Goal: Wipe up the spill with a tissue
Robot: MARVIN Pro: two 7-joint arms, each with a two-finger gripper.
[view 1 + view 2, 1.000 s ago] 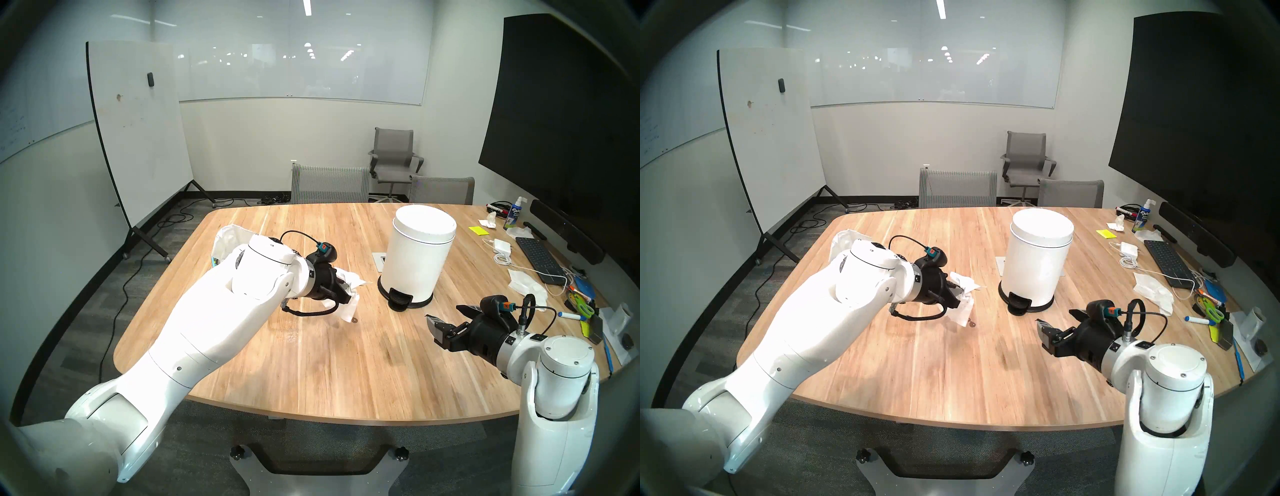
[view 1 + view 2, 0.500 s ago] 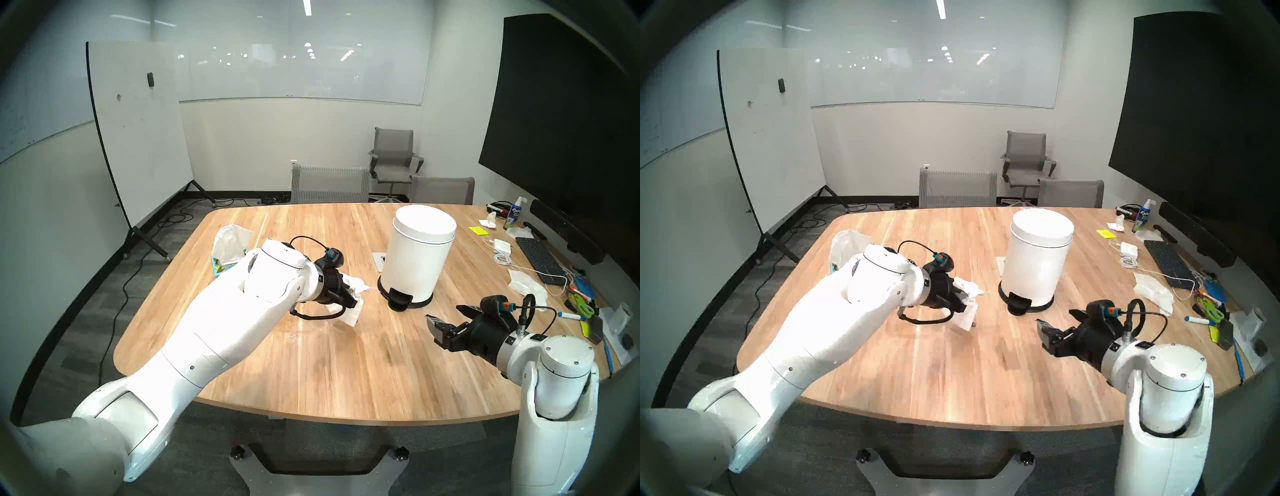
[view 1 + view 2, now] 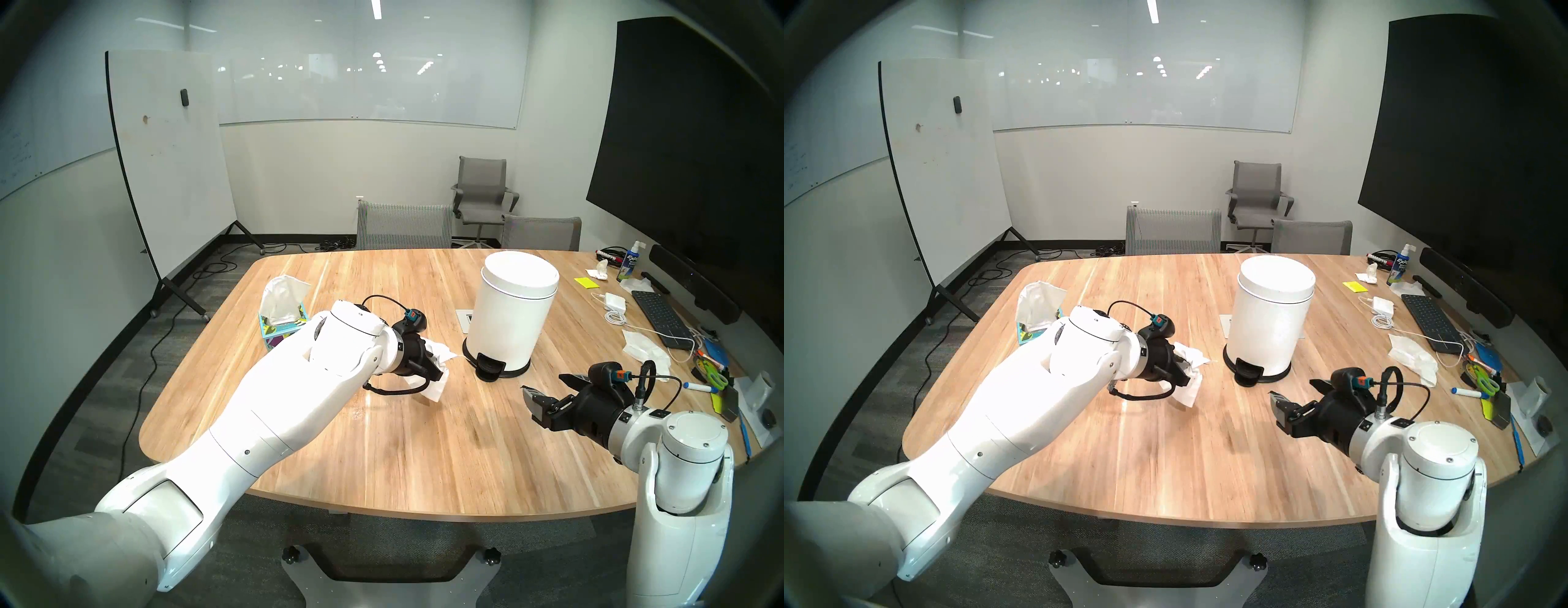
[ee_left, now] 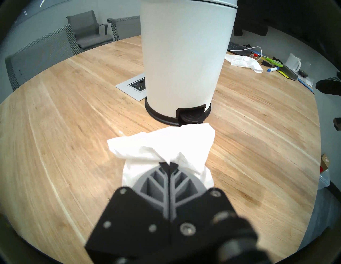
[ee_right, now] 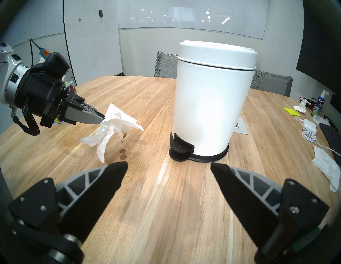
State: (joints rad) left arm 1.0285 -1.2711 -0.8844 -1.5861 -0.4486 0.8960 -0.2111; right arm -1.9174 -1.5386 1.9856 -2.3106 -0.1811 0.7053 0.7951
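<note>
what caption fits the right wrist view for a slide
Left gripper dangles a crumpled tissue just above brown spill drops beside a white pedal bin.

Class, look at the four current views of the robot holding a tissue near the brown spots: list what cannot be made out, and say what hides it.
- Spill: both head views, hidden behind the hanging tissue; left wrist view, behind the tissue and left gripper.
- Whether the tissue touches the table: unclear in every view but the right wrist view.
- Tissue box: partly covered by the left arm.
- Spray bottle label: too small.

Crumpled white tissue (image 5: 114,125) dangling above brown spill (image 5: 122,154) spots
</note>
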